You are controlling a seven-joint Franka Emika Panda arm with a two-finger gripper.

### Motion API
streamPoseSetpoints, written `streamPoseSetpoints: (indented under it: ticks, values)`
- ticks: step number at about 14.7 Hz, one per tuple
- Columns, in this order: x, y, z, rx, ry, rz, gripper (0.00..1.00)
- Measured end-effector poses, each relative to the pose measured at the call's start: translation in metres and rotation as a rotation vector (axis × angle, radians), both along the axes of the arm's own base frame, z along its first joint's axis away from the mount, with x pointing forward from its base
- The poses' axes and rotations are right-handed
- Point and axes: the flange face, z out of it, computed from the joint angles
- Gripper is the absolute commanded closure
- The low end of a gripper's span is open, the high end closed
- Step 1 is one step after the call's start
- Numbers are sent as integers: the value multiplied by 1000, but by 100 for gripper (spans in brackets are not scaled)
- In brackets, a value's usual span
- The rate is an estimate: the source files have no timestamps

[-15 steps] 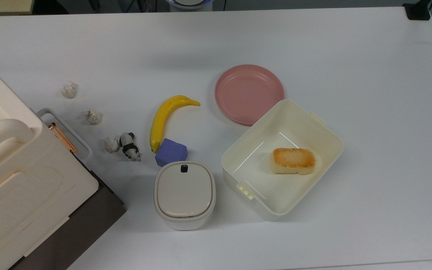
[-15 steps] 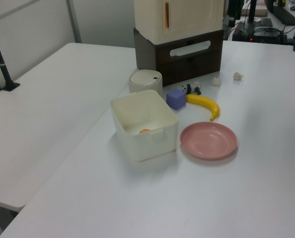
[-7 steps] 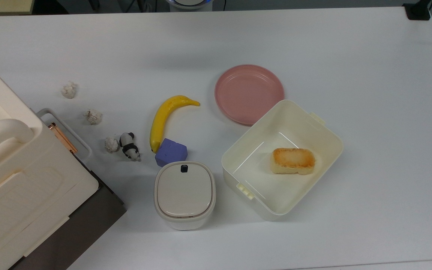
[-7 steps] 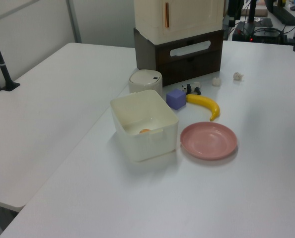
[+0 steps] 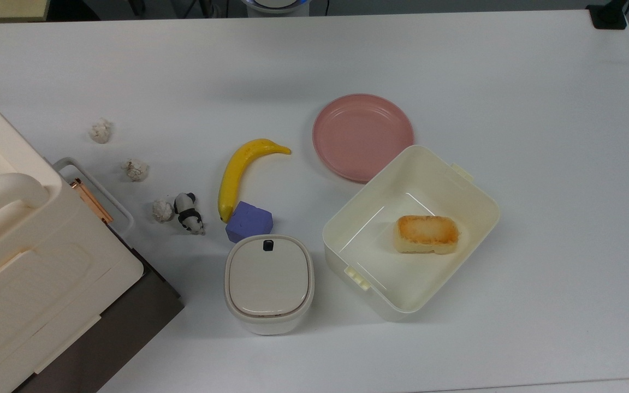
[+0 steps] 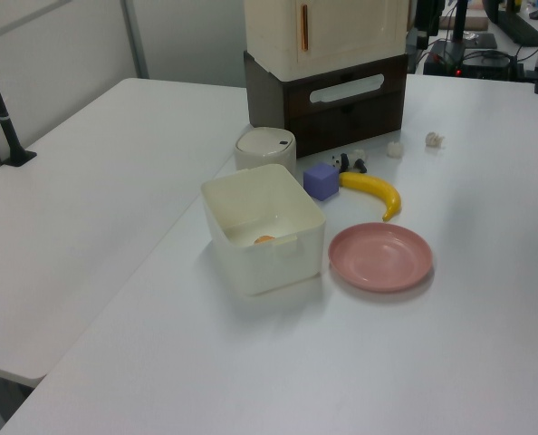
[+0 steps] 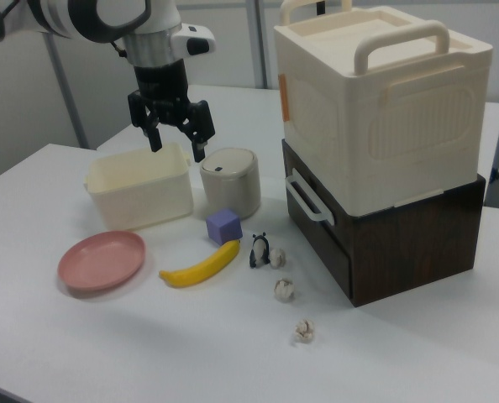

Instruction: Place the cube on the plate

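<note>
Periwinkle and matte, the cube [image 5: 249, 221] in the top view sits just above the lidded round bin [image 5: 268, 283], touching or nearly touching the lower tip of the banana [image 5: 242, 172]; the plate [image 5: 362, 136] lies well up and to the right of the bin, bare, its lower edge hidden behind the cream container [image 5: 410, 229]. Nothing here has shifted from the earlier top-view pictures.

From the left view, the cube [image 6: 321, 180] stands just right of the bin [image 6: 265, 149] and beside the banana [image 6: 373, 191], with the plate [image 6: 380, 256] nearer the camera. This layout also matches the earlier left-view pictures.

Over in the right view, the gripper [image 7: 174, 143] hangs up and to the left of the bin [image 7: 230, 181] with its fingers spread, holding nothing. The cube [image 7: 224, 226] rests on the table in front of the bin. It looks light, stiff and not slippery; I would pinch it across two opposite flat sides, choosing the pair clear of the bin and banana.
</note>
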Motion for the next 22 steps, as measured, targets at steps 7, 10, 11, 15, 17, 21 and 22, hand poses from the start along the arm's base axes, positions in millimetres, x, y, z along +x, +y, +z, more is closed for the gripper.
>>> streamPoseSetpoints:
  ticks: [7, 10, 11, 15, 17, 21, 22]
  values:
    - [14, 1, -4, -14, -65, 4, 0]
    - [24, 8, -13, -18, -78, 16, 0]
    - [28, 9, -17, -19, -83, 18, 0]
    - [43, 14, -34, 22, -119, 14, 0]
    - [50, 16, -45, 42, -118, 10, 0]
    - [70, 34, -78, 80, -103, 23, 0]
    - [74, 38, -86, 95, -99, 23, 0]
